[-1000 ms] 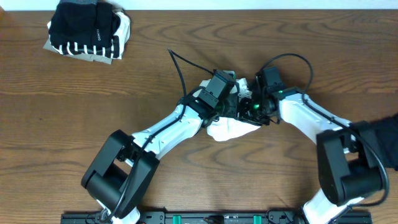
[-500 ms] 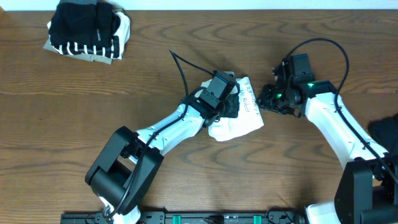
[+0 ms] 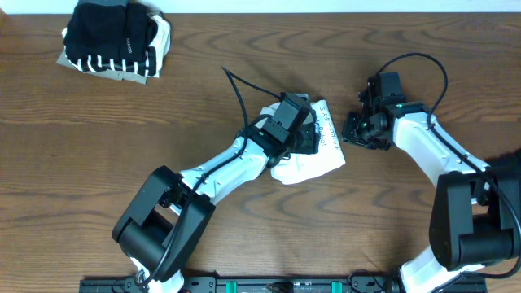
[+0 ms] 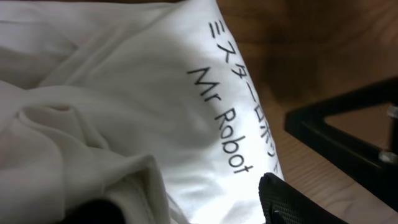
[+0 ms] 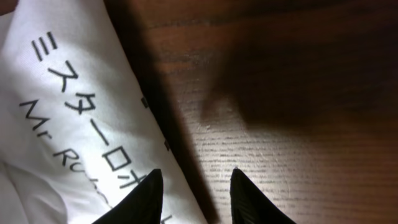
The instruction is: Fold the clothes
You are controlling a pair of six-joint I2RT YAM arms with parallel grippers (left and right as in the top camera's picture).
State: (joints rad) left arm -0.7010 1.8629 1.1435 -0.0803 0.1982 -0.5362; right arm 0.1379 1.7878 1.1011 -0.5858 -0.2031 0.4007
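A folded white T-shirt (image 3: 313,159) with dark lettering lies mid-table. My left gripper (image 3: 309,137) sits on its upper left part. In the left wrist view the shirt (image 4: 124,93) fills most of the frame. The left gripper (image 4: 193,214) is open, its ridged fingertip (image 4: 292,202) at the shirt's edge and a loose fold lying between the jaws. My right gripper (image 3: 359,130) hovers just right of the shirt. In the right wrist view this gripper (image 5: 194,186) is open and holds nothing. One tip is over the shirt's (image 5: 68,112) lettered edge, the other over bare wood.
A stack of folded black, striped and beige clothes (image 3: 114,41) sits at the far left corner. A dark garment (image 3: 509,171) lies at the right edge. A black cable (image 3: 236,89) runs from the left arm. Part of the right arm (image 4: 348,134) shows beside the shirt.
The right gripper has drawn back to the right, off the shirt where both grippers met. The left jaws have widened and let the fabric go.
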